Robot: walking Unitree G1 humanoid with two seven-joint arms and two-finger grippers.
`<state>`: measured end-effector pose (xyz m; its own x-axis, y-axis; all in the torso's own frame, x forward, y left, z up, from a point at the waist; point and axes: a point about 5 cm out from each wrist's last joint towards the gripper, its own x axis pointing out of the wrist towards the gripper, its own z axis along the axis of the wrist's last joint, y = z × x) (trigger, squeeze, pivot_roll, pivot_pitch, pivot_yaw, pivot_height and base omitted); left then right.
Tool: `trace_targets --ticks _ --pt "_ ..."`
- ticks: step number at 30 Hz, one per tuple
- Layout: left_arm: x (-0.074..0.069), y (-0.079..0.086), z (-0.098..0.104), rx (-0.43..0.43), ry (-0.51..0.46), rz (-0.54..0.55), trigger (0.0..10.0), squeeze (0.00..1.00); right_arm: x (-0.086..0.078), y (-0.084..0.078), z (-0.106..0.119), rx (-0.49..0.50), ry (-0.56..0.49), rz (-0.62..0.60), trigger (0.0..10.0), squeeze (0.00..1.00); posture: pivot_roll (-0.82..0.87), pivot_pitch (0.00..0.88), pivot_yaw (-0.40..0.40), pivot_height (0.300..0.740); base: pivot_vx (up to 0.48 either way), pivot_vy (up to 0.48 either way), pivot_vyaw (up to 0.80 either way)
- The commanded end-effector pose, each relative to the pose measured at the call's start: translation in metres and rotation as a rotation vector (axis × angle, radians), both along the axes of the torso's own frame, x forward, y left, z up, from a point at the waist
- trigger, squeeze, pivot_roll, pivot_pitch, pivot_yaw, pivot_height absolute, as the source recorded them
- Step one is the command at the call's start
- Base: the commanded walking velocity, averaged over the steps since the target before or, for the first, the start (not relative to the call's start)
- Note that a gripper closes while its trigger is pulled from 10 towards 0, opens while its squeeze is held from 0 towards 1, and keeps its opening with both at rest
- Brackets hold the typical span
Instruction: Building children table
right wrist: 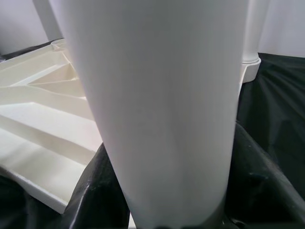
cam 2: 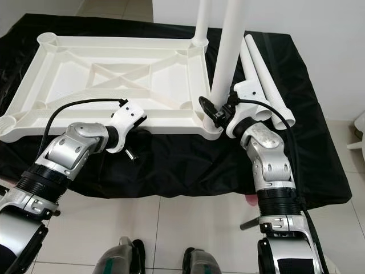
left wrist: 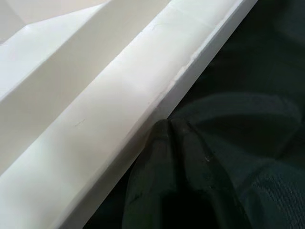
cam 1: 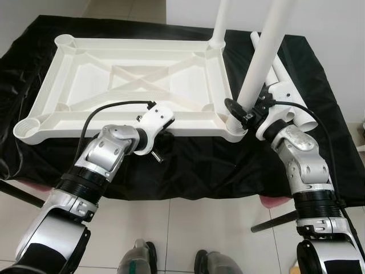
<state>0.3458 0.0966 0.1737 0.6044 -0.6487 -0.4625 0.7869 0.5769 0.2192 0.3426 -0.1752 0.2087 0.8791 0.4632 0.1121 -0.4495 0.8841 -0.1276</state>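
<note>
Here right gripper clamps upright leg in tabletop corner; left gripper fingers pressed together beside rim

This looks like a room in a home: pale glossy floor tiles lie below a low surface draped in black cloth, and a plain white wall rises just behind that cloth (its far edge meets the wall).
</note>
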Motion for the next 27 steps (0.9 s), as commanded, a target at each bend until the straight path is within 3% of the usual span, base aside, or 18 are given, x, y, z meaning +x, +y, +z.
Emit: trace_targets --ticks 1,8,11,13,14,15,17,23,27 --pt "0.002 0.003 0.001 0.016 -0.015 0.026 10.0 0.0 0.002 -0.011 -0.029 0.111 0.163 -0.063 10.0 0.0 0.01 0.159 0.022 0.74 0.0 0.0 0.0" --pt "0.003 0.005 0.002 0.019 -0.018 0.032 10.0 0.0 0.001 -0.012 -0.032 0.183 0.178 -0.081 10.0 0.0 0.01 0.159 0.023 0.74 0.0 0.0 0.0" --pt "0.003 0.005 0.002 0.02 -0.019 0.033 10.0 0.0 -0.001 -0.008 -0.032 0.144 0.159 -0.054 10.0 0.0 0.01 0.159 0.024 0.74 0.0 0.0 0.0" --pt "0.004 0.005 0.003 0.02 -0.019 0.033 10.0 0.0 -0.003 -0.003 -0.03 0.088 0.128 -0.005 10.0 0.0 0.01 0.159 0.025 0.74 0.0 0.0 0.0" --pt "0.004 0.005 0.003 0.019 -0.019 0.033 10.0 0.0 -0.007 0.002 -0.023 0.005 0.065 0.035 10.0 0.0 0.01 0.159 0.026 0.74 0.0 0.0 0.0" --pt "0.004 0.005 0.003 0.019 -0.019 0.033 10.0 0.0 -0.007 0.002 -0.023 0.005 0.065 0.035 10.0 0.0 0.01 0.159 0.026 0.74 0.0 0.0 0.0" --pt "0.005 0.006 0.003 0.019 -0.021 0.035 10.0 0.0 -0.011 0.011 -0.009 -0.108 -0.053 0.08 10.0 0.0 0.01 0.157 0.025 0.74 0.0 0.0 0.0" --pt "0.005 0.006 0.004 0.018 -0.024 0.038 10.0 0.0 -0.016 0.022 0.006 -0.222 -0.181 0.105 10.0 0.0 0.01 0.157 0.024 0.74 0.0 0.0 0.0" --pt "0.005 0.007 0.005 0.017 -0.027 0.041 10.0 0.0 -0.023 0.037 0.006 -0.452 -0.294 0.137 10.0 0.0 0.01 0.158 0.024 0.74 0.0 0.0 0.0"
